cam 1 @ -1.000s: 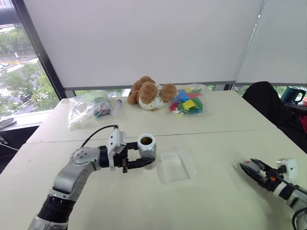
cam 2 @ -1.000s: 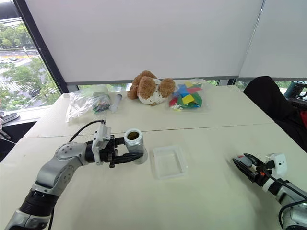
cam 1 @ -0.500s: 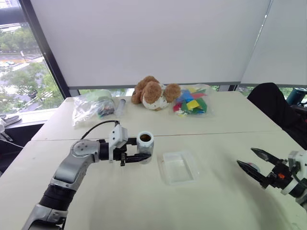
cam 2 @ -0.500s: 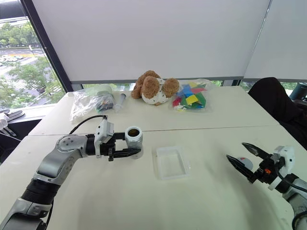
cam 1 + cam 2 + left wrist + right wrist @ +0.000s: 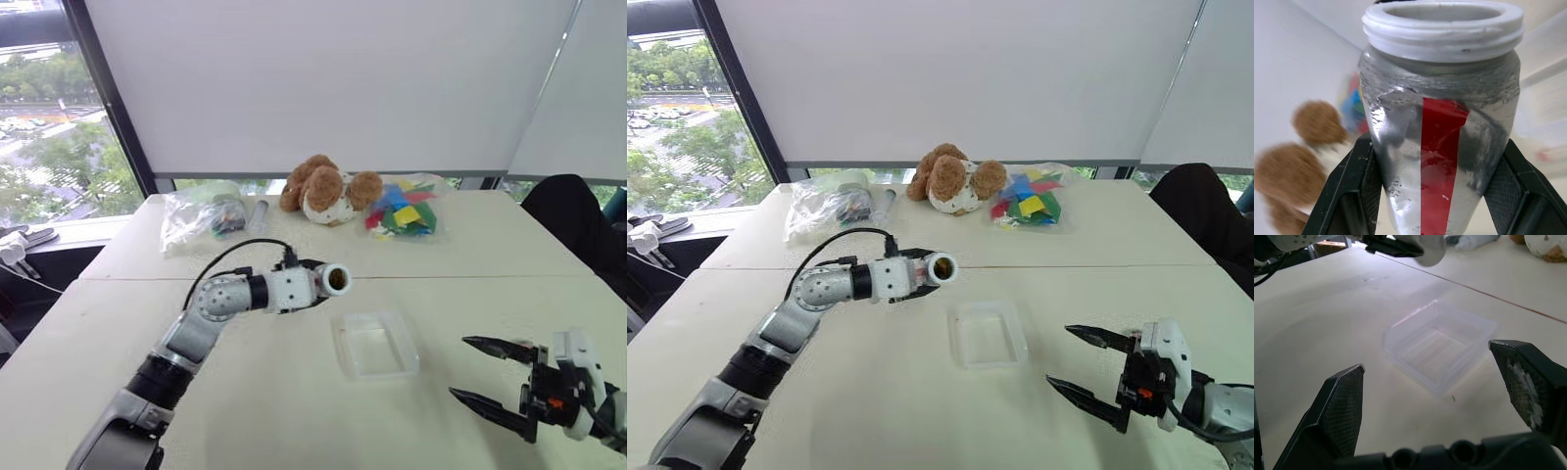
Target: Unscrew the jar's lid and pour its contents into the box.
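My left gripper (image 5: 1437,147) is shut on the jar (image 5: 1442,132), a silver cylinder with a red stripe. The jar (image 5: 323,282) hangs tilted above the table, its open white mouth turned up toward my head cameras. A brown spot, the contents (image 5: 338,280), shows inside the mouth. The clear box (image 5: 375,345) lies on the table just below and to the right of the mouth. My right gripper (image 5: 458,367) stands open and empty to the right of the box (image 5: 1437,350), pointing at it. The lid is mostly hidden behind the right gripper's upper finger.
At the table's far side lie a brown teddy bear (image 5: 328,191), a bag of coloured pieces (image 5: 404,211), a clear bag (image 5: 201,217) and a small tube (image 5: 260,211). A dark chair (image 5: 578,225) stands at the right edge.
The left wrist has rolled, tipping the jar from upright to a slant and carrying it right toward the box. The right gripper has opened and drawn in toward the box.
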